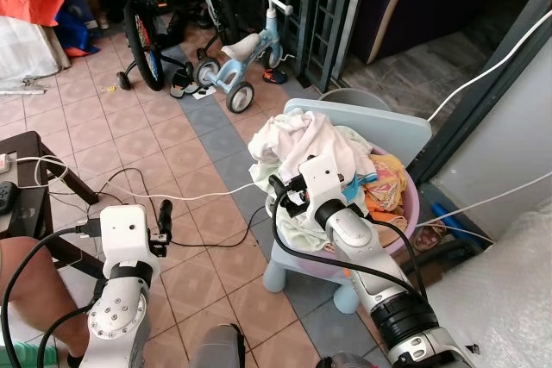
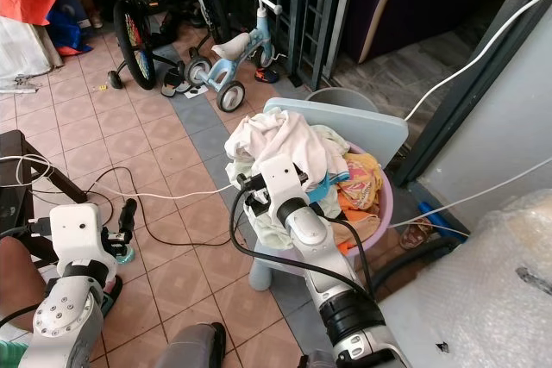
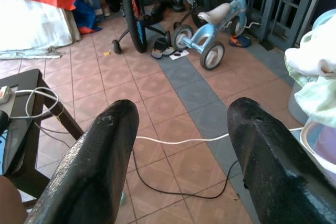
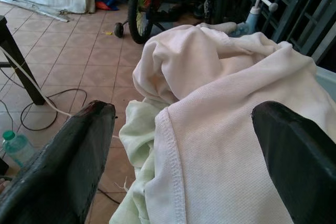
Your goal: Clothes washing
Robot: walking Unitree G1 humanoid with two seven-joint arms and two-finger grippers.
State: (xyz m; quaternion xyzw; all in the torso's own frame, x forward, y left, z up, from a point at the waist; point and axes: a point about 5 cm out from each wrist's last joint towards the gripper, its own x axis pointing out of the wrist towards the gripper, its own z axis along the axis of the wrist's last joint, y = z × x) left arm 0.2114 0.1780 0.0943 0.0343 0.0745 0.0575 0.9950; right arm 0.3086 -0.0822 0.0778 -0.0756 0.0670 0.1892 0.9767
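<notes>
The laundry pile (image 1: 302,140) sits heaped in a pink basin (image 1: 404,213) on a small pale-blue chair (image 1: 379,122), and everything else is best placed off that chair. The white top (image 4: 236,145) is the uppermost piece, heaped at the far left of the basin, w/ a pale green cloth (image 4: 136,145) hanging below it and orange and yellow items (image 1: 384,183) deeper in the basin.

The right gripper (image 4: 178,156) is right up against the pile on the chair's left side, fingers spread wide on either side of the white top, nothing clamped yet. The left gripper (image 3: 184,156) hangs out over the tiled floor (image 1: 129,118), well away from the chair, also spread and empty.

Risks, as I judge them:
- Pile is top-heavy and overhangs the basin rim. A pull toward the robot could drag several pieces off at once, or tip the basin off the chair.
- The chair looks light, so a hard push from the right arm might shove it back.
- A white cable (image 1: 190,196) and a black cable (image 1: 216,243) run across the floor just beside the chair. Dropped cloth could land on them, or feet could snag.
- Fingers closing on a loose fold only, not the bulk, means the top slips free when lifted.
- A kids' balance bike (image 1: 237,62) stands farther off beyond the chair, prob. no issue.
</notes>
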